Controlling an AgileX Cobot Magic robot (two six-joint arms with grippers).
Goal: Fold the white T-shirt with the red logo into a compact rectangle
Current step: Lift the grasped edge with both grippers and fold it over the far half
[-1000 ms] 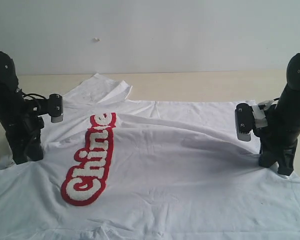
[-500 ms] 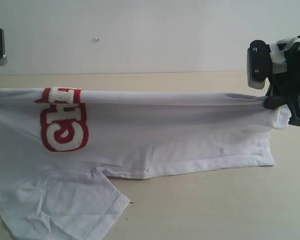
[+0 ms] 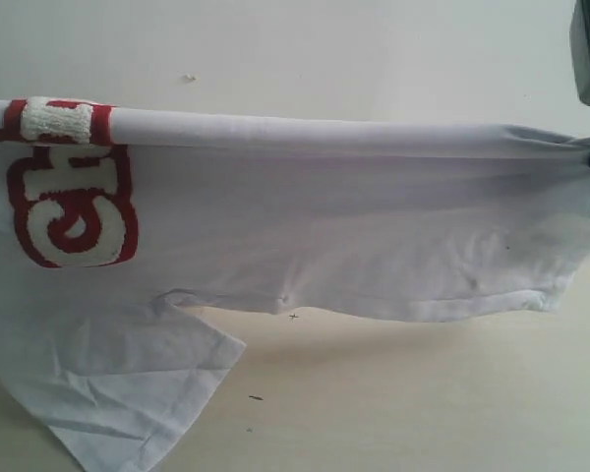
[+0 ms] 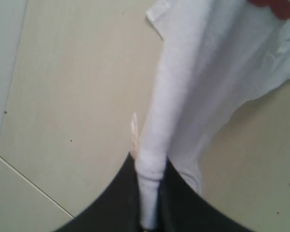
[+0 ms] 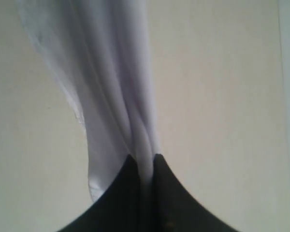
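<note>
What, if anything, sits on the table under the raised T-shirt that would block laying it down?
Nothing visible does. The white T-shirt hangs stretched between the left gripper and right gripper, both shut on its folded edge. Below it the table shows only tiny dark specks, and a sleeve rests there.

The thin, wrinkled white cotton T-shirt hangs doubled over a taut horizontal fold along its top, clear of the pale surface, hem sagging free; one short sleeve trails onto the surface at the exterior view's lower left. The fuzzy white-lettered red logo wraps over the fold's left end, letters sideways
</note>
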